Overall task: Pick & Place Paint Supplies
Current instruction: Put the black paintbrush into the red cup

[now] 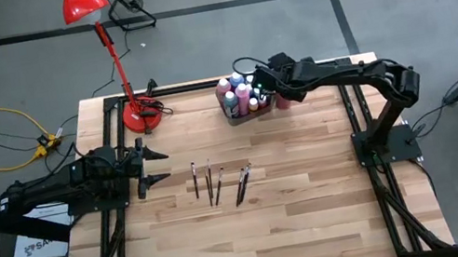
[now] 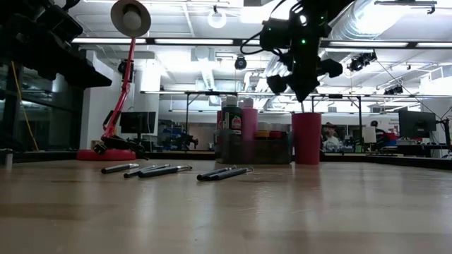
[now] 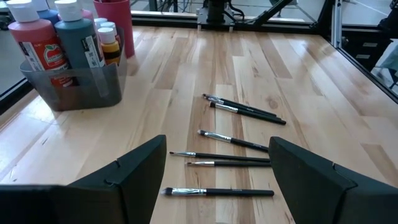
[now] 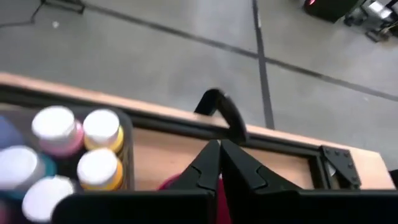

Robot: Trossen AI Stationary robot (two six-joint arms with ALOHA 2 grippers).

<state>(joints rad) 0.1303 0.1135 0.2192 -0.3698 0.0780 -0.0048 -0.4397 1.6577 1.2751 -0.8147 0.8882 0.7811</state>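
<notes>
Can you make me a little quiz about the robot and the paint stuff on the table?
1. How many paintbrushes lie loose on the table?
2. True or false: the paint bottles stand inside the grey bin.
3. Which pincer is open: A) left pincer, near the brushes, B) right pincer, up over the red cup?

Key
1. Six.
2. True.
3. A. The right pincer is shut.

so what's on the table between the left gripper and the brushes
Nothing: in the high view the wood between the open left gripper and the nearest of the paintbrushes is bare; the left wrist view agrees.
</notes>
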